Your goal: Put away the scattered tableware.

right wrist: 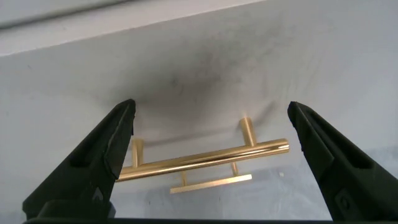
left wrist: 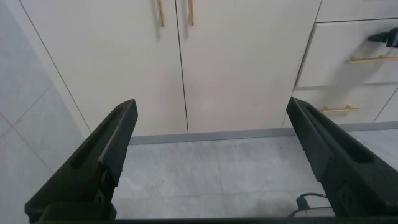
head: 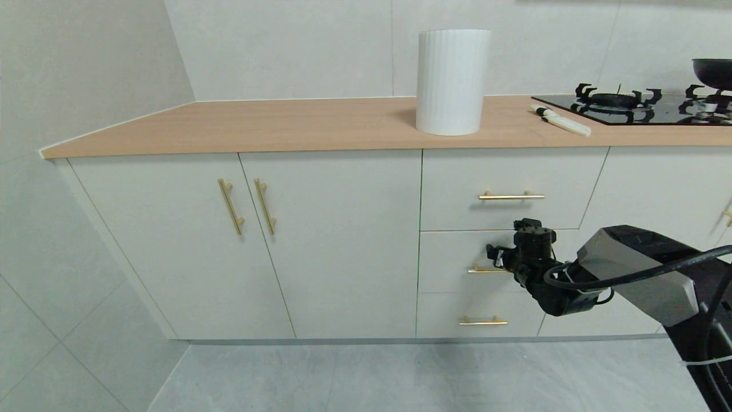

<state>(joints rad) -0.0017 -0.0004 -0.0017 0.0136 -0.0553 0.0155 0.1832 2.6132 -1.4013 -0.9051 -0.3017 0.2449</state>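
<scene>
Drawer handle (right wrist: 205,158) facing right gripper (right wrist: 210,106), spread wide; left gripper (left wrist: 211,102) spread wide above floor (left wrist: 205,171).

A home kitchen is shown. A wooden worktop (head: 286,123) is run along tiled walls (head: 286,46) across the upper half of the head view. A black gas hob (head: 635,109) with pan supports is set into it at the upper right, with a dark pan (head: 712,71) at the frame's edge. Below, pale cupboard doors (head: 171,246) and drawers (head: 509,171) are fitted with brass bar handles (head: 510,197). A white ribbed container (head: 452,80) and a pale utensil (head: 563,121) are seen on the worktop.
</scene>
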